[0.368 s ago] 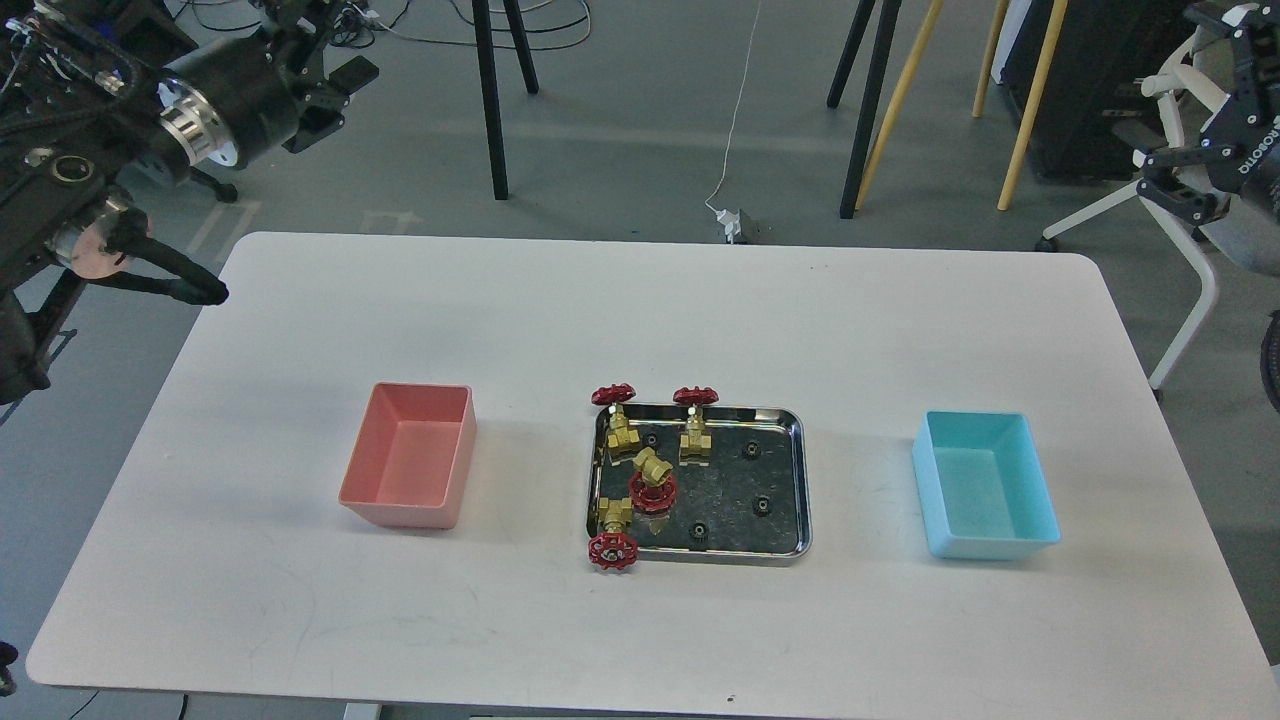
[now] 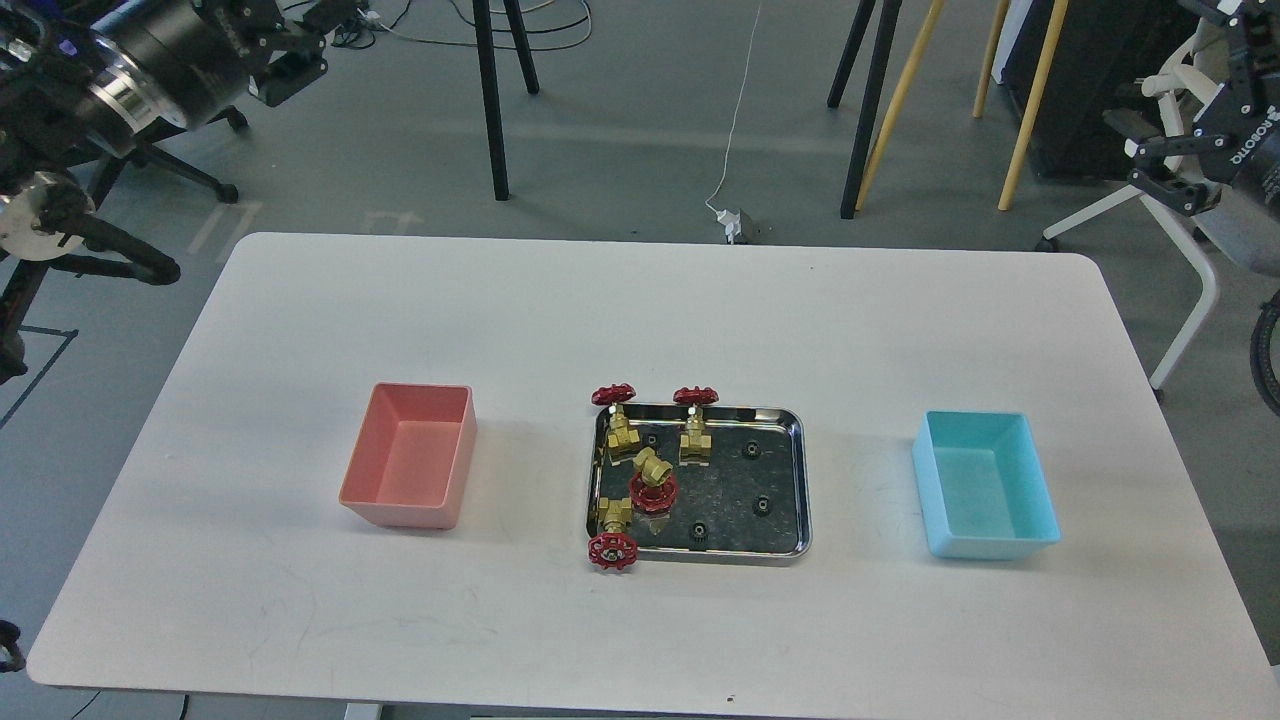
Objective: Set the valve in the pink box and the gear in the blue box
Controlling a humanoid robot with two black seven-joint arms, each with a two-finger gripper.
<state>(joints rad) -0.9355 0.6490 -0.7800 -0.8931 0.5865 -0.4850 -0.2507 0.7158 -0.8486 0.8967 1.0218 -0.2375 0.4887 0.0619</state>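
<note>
Handwheels crowd tray (image 2: pixel 803 470) left; gears (image 2: pixel 761 505) lie apart

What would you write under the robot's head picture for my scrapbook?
Four brass valves with red handwheels and small black gears wait in a shiny steel tray between empty salmon-pink and light blue plastic boxes.

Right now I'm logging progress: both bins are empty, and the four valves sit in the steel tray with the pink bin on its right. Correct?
Not quite. The head view shows the pink box left of the steel tray; the blue box is on its right. Both are empty, and the four valves are at the tray.
</note>
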